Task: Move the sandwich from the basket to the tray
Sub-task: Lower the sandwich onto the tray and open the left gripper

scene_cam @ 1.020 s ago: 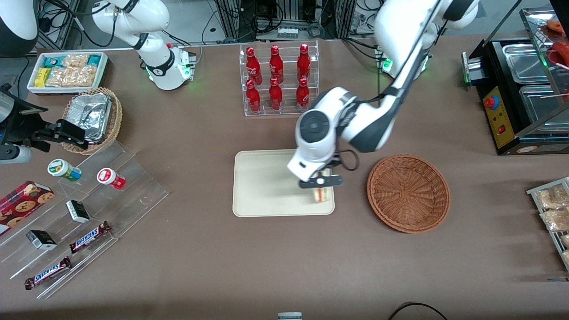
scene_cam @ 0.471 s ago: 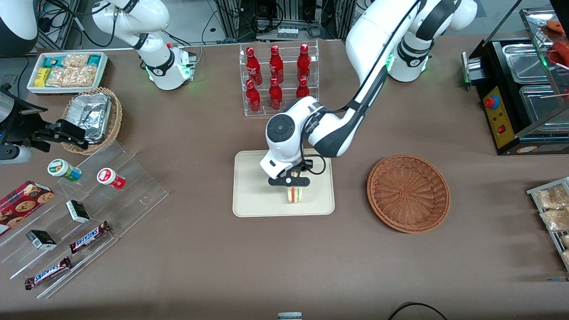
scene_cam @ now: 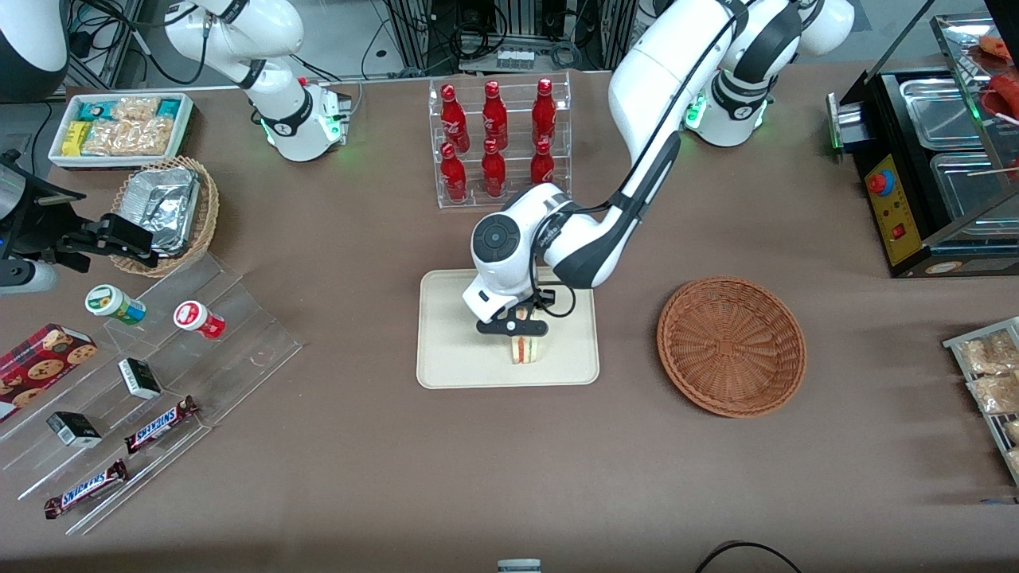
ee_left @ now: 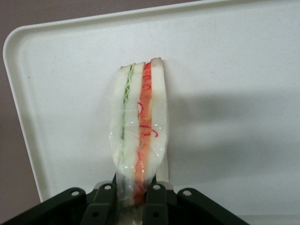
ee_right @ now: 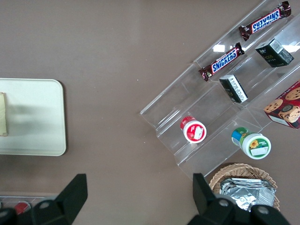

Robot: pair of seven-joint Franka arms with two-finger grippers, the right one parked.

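Observation:
The sandwich point(scene_cam: 526, 346), a wedge of white bread with red, orange and green layers, stands on its edge on the cream tray point(scene_cam: 454, 350), near the tray's middle. My gripper point(scene_cam: 517, 326) is straight above it, shut on its upper end. In the left wrist view the black fingers point(ee_left: 105, 206) squeeze the wrapped sandwich point(ee_left: 138, 126) from both sides, with the tray point(ee_left: 225, 84) under it. The reddish-brown basket point(scene_cam: 731, 344) sits beside the tray toward the working arm's end, with nothing in it.
A clear rack of red bottles point(scene_cam: 497, 139) stands farther from the front camera than the tray. A tiered acrylic stand with candy bars and small jars point(scene_cam: 143, 382) and a tan basket of foil point(scene_cam: 167, 211) lie toward the parked arm's end. A food warmer point(scene_cam: 931, 159) stands at the working arm's end.
My gripper carried the sandwich from the tray's edge nearest the basket toward the tray's middle, then lowered it. The sandwich now rests on the tray.

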